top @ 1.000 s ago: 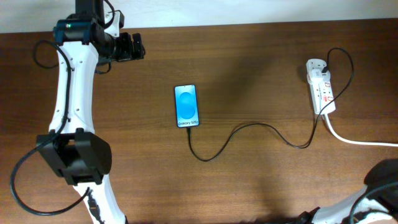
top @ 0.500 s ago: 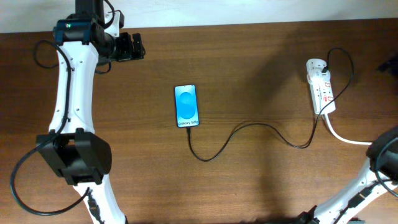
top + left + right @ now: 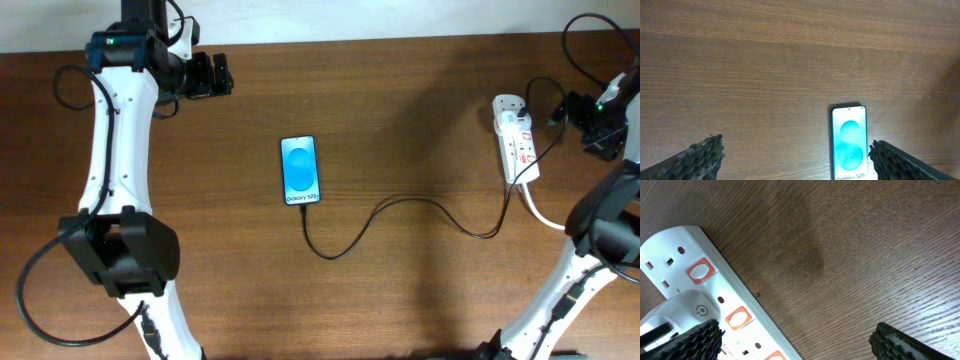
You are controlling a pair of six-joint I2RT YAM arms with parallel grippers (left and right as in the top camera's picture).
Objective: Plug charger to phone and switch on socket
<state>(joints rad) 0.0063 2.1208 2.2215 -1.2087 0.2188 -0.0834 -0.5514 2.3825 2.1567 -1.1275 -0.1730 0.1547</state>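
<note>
Brown wooden table (image 3: pixel 420 90): the left gripper (image 3: pixel 225 75) is hovering wide open, the phone (image 3: pixel 301 170) is lying face-up mid-table, the charger (image 3: pixel 400 204) is trailing right to the socket (image 3: pixel 515 140), and the right gripper (image 3: pixel 796 342) is gaping wide to the right of it.

phone (image 3: pixel 301 170) screen: black "Galaxy S25+" | white plug (image 3: pixel 685 312) on socket (image 3: pixel 722 287): round power sign
</note>
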